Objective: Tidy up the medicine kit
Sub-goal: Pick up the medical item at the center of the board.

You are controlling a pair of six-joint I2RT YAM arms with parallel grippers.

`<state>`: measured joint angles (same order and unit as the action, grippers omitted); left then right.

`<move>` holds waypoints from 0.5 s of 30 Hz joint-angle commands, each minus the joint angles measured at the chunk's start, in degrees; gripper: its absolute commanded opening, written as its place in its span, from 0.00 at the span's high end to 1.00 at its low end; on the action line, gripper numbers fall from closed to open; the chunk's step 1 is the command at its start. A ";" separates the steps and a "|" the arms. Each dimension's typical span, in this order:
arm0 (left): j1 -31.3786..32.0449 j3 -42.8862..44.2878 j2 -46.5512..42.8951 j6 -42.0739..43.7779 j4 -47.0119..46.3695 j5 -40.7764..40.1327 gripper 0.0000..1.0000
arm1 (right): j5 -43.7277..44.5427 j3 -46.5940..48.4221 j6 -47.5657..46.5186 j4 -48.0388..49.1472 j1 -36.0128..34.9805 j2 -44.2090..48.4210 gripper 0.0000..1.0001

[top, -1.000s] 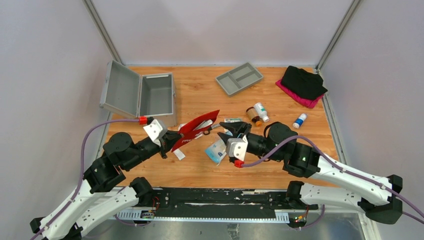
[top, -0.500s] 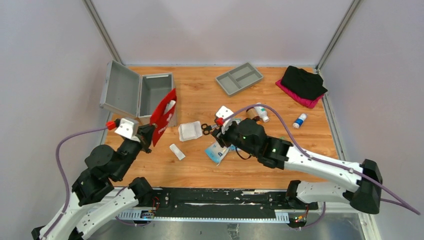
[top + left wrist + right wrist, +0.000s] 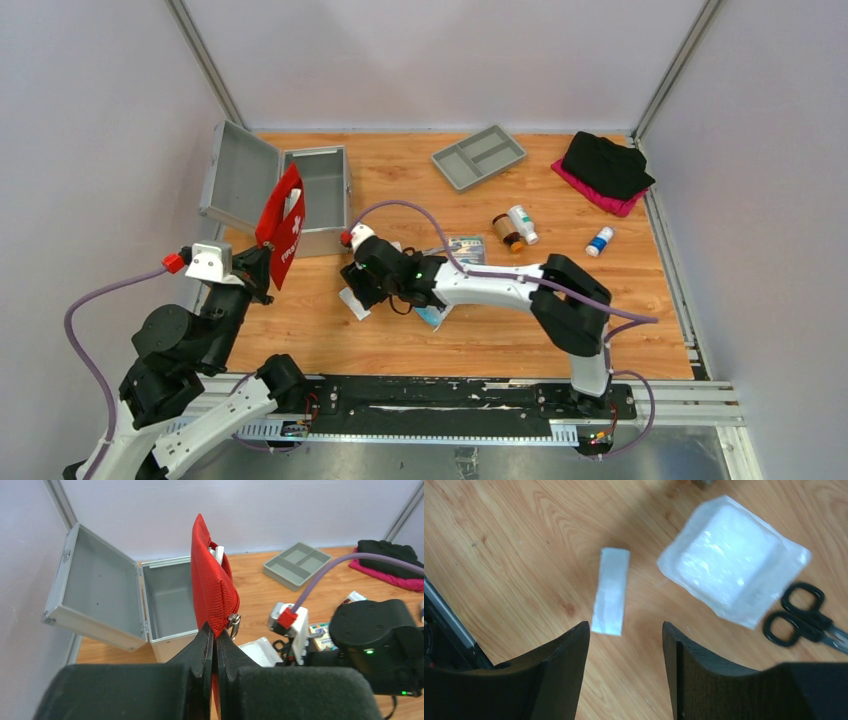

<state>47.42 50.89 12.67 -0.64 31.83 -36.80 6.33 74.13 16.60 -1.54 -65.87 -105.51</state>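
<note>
The left fingers (image 3: 201,650) pinch the lower edge of the red pouch (image 3: 210,590), held upright just in front of the open grey case (image 3: 170,600); it is soft, light fabric that will flop, so the stiffer zipper seam looks the sound hold. The right fingers (image 3: 559,670) stand wide apart above a thin white sachet (image 3: 611,590) on the surface (image 3: 499,540), farther from the case, flimsy and best pinched across its narrow width

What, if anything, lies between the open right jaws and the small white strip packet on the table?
Nothing visible does. The strip packet lies flat on the bare table, just ahead of the gap of the right jaws. The gauze pack and black scissors sit off to one side, clear of that path.
</note>
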 commanded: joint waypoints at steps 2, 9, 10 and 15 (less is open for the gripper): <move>-0.22 1.84 -0.79 0.60 1.31 -2.23 1.00 | -2.60 11.85 1.38 -9.01 -1.78 -9.78 0.38; -0.22 0.79 -1.65 0.51 0.72 -1.99 1.00 | -2.34 18.49 0.50 -14.44 -3.06 -17.24 0.32; -0.22 0.45 -1.74 0.44 0.37 -2.05 1.00 | -2.47 19.11 0.49 -14.86 -3.07 -17.91 0.32; -0.22 -0.26 -1.46 0.10 -0.10 -1.82 1.00 | -1.66 22.15 -0.54 -17.89 -4.00 -20.60 0.33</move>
<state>47.42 51.31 11.77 -0.58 33.28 -37.89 4.05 92.84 16.93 -14.44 -68.18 -124.31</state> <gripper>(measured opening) 0.043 0.678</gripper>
